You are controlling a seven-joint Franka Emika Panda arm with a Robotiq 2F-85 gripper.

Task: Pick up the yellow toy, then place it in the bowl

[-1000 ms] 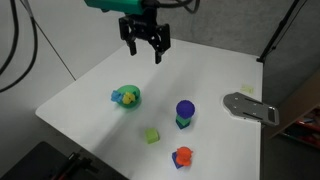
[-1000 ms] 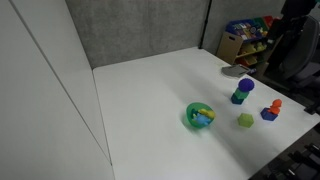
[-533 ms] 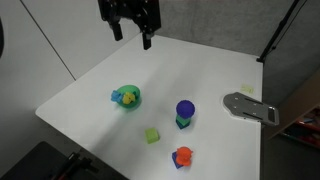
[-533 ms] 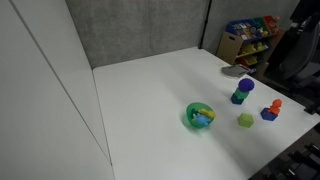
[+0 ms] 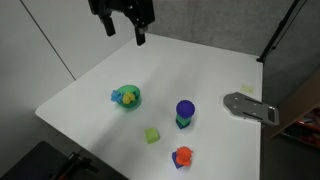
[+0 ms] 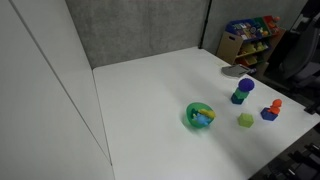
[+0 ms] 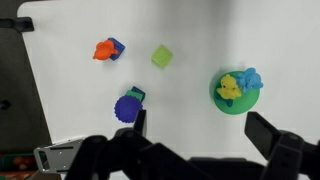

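Observation:
The green-and-teal bowl [image 5: 126, 98] stands on the white table, also in an exterior view [image 6: 200, 116] and the wrist view [image 7: 238, 92]. The yellow toy [image 7: 230, 88] lies inside the bowl beside a blue piece; it also shows in an exterior view [image 5: 127, 97]. My gripper [image 5: 122, 24] is high above the table, well away from the bowl, open and empty. In the wrist view its fingers [image 7: 204, 130] are spread wide apart with only bare table between them.
A pale yellow-green cube [image 5: 152, 135], a purple ball on a green base [image 5: 184, 112] and an orange-red toy [image 5: 181, 157] lie near the table's front edge. A grey metal plate [image 5: 250, 106] sits at the table's side. A shelf with toys [image 6: 247, 40] stands behind.
My gripper has risen and moved away from the bowl. The toys and the bowl have not moved.

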